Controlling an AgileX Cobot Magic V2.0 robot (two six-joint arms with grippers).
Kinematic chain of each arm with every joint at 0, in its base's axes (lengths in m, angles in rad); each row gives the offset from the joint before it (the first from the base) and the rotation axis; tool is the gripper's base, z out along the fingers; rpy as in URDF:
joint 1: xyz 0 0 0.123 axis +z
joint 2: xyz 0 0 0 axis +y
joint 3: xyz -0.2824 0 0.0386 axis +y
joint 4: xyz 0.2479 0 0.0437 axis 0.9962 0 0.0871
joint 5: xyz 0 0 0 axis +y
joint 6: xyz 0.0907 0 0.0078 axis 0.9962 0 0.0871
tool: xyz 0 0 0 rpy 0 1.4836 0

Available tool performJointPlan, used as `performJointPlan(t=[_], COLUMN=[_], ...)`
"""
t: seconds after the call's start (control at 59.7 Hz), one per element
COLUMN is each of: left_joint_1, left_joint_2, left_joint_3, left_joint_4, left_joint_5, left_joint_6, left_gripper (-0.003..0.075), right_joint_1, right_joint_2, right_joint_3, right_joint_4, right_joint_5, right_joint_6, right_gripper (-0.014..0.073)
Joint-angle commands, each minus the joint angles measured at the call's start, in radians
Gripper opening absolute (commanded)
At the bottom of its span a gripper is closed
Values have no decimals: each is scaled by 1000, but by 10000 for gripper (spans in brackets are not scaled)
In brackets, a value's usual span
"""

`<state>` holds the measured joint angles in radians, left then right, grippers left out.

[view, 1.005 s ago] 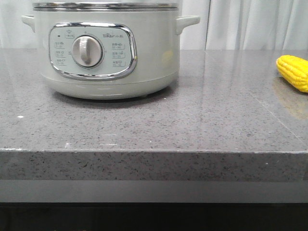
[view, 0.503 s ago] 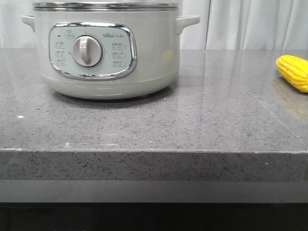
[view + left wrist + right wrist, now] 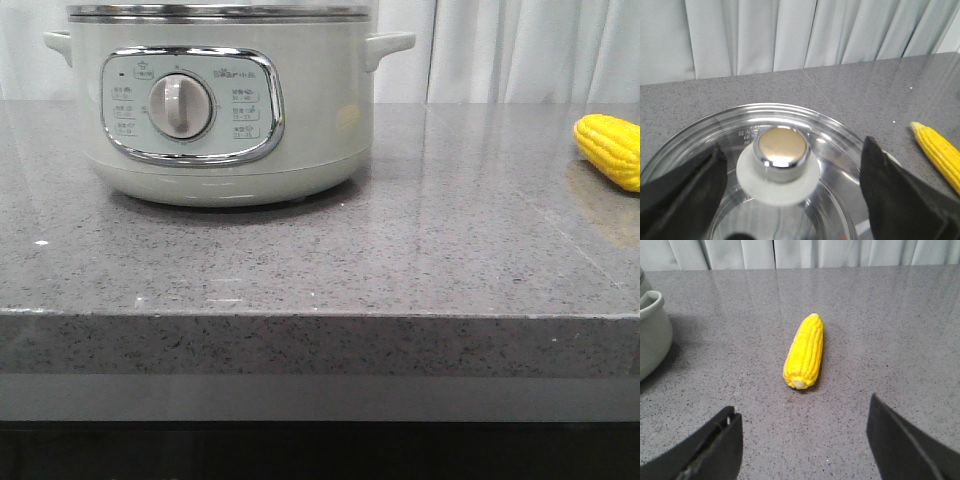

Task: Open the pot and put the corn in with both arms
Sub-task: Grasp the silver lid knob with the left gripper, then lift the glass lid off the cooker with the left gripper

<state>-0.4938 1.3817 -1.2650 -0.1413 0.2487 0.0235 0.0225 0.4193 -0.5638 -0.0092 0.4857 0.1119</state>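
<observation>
Starting out: glass lid (image 3: 765, 165) on pot (image 3: 220, 110), corn (image 3: 804, 351) lying far right. Our left gripper (image 3: 790, 190) and right gripper (image 3: 802, 440) spread wide, holding nothing.

Front view: low, near counter height, facing forward across the grey stone counter (image 3: 400, 260); close enough that the pot (image 3: 220, 110) is cut off above its rim and the corn (image 3: 610, 150) is clipped at the right edge.

Left wrist view: above the pot's glass lid (image 3: 830, 135), looking obliquely down between the left gripper (image 3: 790, 200) fingers, close over the knob (image 3: 781, 152).

Right wrist view: looking obliquely down at the counter, corn ahead of the right gripper (image 3: 802, 445).

Shared: both wrist views and the front view show the corn; pot appears in all three.
</observation>
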Motion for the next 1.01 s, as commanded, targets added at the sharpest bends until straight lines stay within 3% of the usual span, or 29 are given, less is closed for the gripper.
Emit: performJointPlan(t=[0.0, 0.285, 0.871, 0.989], left_joint_1=[-6, -6, -6, -6], left_joint_2=[33, 173, 244, 247], left_joint_3=[-87, -194, -196, -196], left_joint_4=[-13, -13, -13, -13], left_joint_5=[-86, -95, -120, -120], left_joint_6=[1, 1, 1, 1], left_gripper=[545, 545, 544, 456], right_joint_1=[-7, -7, -7, -7], right_joint_2=[17, 17, 17, 17], right_joint_3=[-27, -27, -27, -27], right_joint_4=[-15, -15, -15, -15], right_joint_5=[-85, -86, -86, -86], right_joint_6=[-6, -6, -6, -6], right_gripper=[542, 542, 542, 542])
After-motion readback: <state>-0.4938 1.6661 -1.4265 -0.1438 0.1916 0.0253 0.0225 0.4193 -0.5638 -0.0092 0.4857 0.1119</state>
